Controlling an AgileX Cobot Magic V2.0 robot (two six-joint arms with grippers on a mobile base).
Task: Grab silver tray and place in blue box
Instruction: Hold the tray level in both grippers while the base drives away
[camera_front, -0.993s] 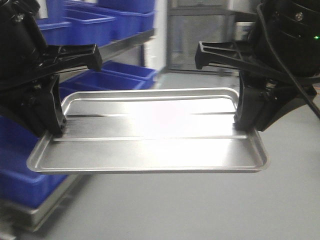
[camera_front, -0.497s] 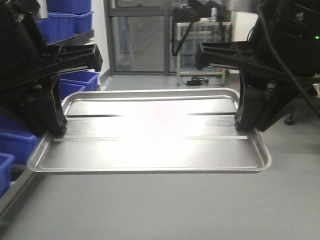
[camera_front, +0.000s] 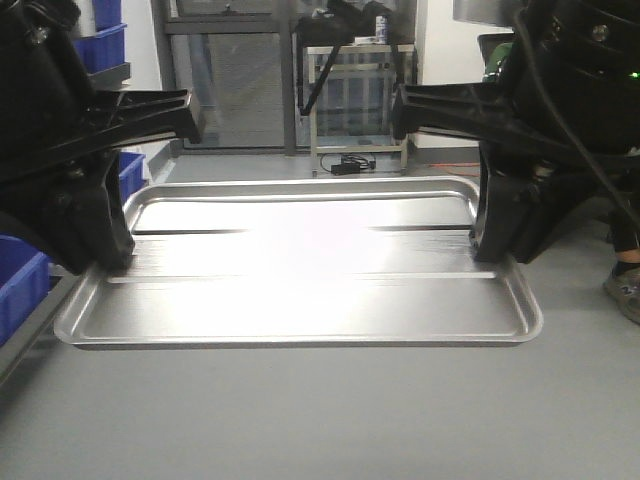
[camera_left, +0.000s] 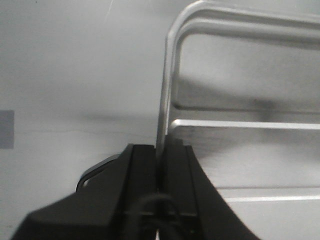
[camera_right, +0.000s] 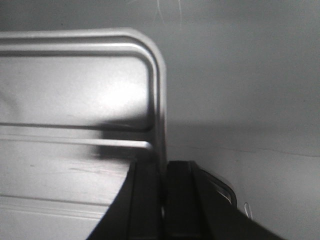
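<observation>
The silver tray (camera_front: 300, 270) hangs level in the air above the grey floor, held by both grippers. My left gripper (camera_front: 110, 262) is shut on the tray's left rim; the wrist view shows its jaws (camera_left: 160, 160) clamped on the rim of the tray (camera_left: 250, 100). My right gripper (camera_front: 490, 250) is shut on the right rim; its wrist view shows the jaws (camera_right: 164, 172) clamped on the edge of the tray (camera_right: 75, 90). The wide blue box is out of view.
Narrow blue bins (camera_front: 20, 285) sit on a shelf rack at the left edge, more at upper left (camera_front: 105, 40). A metal cart (camera_front: 350, 100) and doors stand far ahead. A person's shoe (camera_front: 625, 290) shows at the right. Grey floor (camera_front: 320, 420) lies below.
The view has swung rightward: the blue bins slid off to the left, and the doors, cart and a shoe came into sight. The tray stays gripped the same way in both grippers.
</observation>
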